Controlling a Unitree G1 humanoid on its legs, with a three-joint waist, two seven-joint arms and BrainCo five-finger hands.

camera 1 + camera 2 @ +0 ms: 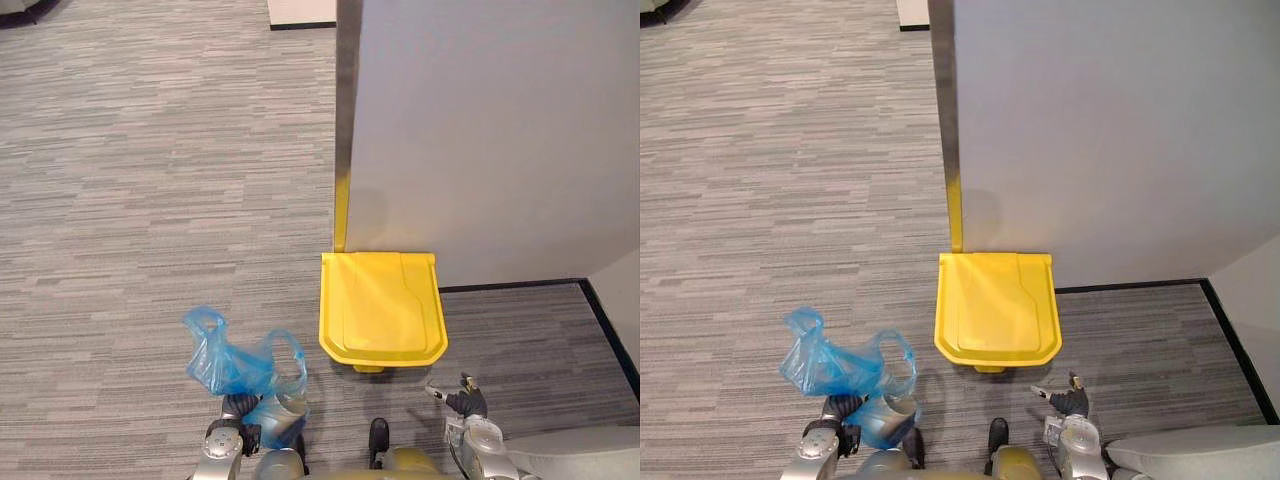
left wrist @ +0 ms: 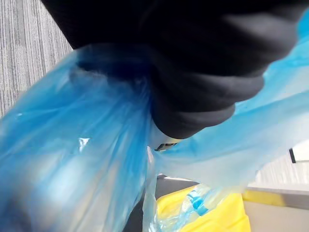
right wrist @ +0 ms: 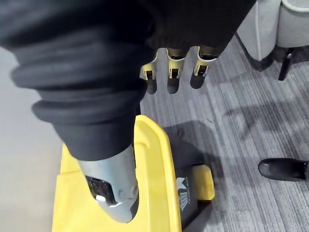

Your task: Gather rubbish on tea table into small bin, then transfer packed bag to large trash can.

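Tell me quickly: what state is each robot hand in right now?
Left robot hand: closed, holding the blue bag.
Right robot hand: open, empty.

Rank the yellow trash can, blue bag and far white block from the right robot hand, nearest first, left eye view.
1. yellow trash can, just ahead-left of the right robot hand.
2. blue bag, farther left.
3. white block, far ahead at the top.

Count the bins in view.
1: a shut yellow bin on the floor against the wall, right of the bag held by the left hand. None seem hidden.
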